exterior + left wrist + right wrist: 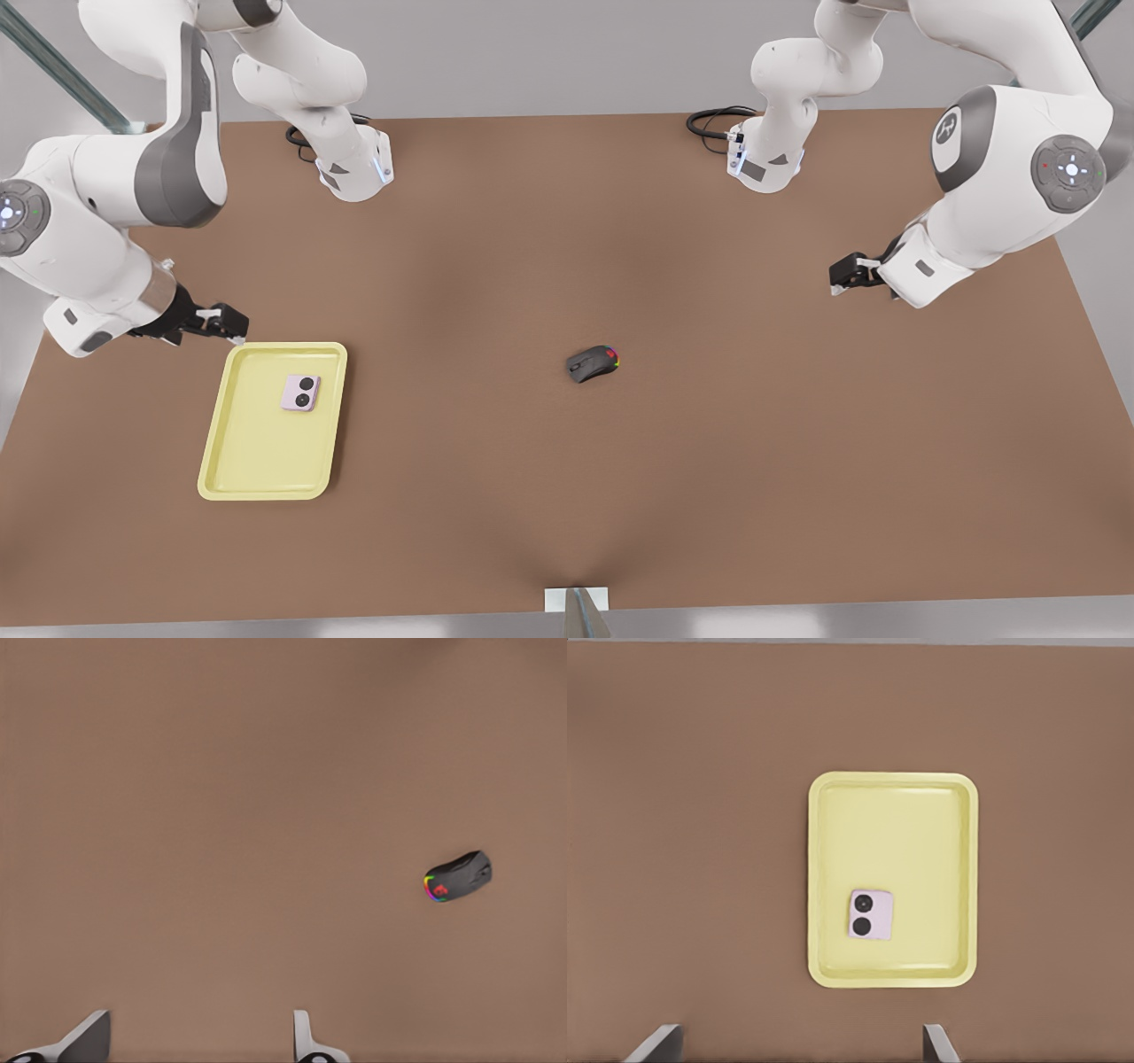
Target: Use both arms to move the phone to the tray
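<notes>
The pale pink phone [301, 392] with two black circles lies flat inside the pale yellow tray [257, 470], in the tray's far half. In the right wrist view the phone [872, 915] rests on the tray [921, 824] near its closer end. My right gripper [232, 326] hovers just beyond the tray's far edge at the front view's left; it [799, 1045] is open and holds nothing. My left gripper [837, 275] hangs over the table at the front view's right, far from the tray. It [195, 1045] is open and empty too.
A dark grey mouse [593, 363] with coloured lights sits near the middle of the brown table [753, 461]; the mouse [458, 877] lies well ahead of the left gripper. Both arm bases [354, 168] stand at the far edge with black cables.
</notes>
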Robot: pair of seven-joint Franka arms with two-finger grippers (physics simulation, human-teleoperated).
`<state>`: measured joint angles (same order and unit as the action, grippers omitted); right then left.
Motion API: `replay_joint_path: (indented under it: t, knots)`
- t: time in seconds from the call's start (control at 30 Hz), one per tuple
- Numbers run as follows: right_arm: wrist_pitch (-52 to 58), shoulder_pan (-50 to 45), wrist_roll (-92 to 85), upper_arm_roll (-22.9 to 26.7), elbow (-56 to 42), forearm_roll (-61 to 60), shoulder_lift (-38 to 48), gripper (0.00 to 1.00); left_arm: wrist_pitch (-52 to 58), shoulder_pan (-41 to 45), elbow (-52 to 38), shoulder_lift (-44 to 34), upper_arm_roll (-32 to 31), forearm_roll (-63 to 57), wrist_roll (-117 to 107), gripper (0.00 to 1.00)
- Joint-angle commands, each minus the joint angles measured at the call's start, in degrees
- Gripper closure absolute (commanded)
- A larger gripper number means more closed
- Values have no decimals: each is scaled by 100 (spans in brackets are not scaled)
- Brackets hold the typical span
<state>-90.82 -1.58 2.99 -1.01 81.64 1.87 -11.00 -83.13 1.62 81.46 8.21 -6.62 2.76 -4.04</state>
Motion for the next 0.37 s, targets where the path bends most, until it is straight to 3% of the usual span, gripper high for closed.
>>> replay_joint_path:
  t: [0.0, 0.07, 0.1, 0.17, 0.23, 0.33]
  knots:
    - [328, -88, 43, 22, -78, -187, -157, 0, 313, -4, 11, 31, 12, -12, -27, 0]
    - [293, -97, 61, 5, -78, -205, -342, 0, 1720, -22, 239, 1127, 82, 58, 52, 0]
    - [284, -88, 105, -145, -78, -213, -324, 0, 1695, -22, 178, 1464, 73, 137, 52, 0]
    - [223, -88, 659, -180, -87, -618, -350, 0, 1703, -22, -112, 1464, 73, 120, 8, 0]
    - [319, -71, 588, -189, -78, -653, -368, 0, 1703, -22, -1017, 1543, 64, 129, 26, 0]
    - [302, -88, 597, -189, -78, -653, -377, 0, 1747, -22, -1079, 1508, 64, 93, 8, 0]
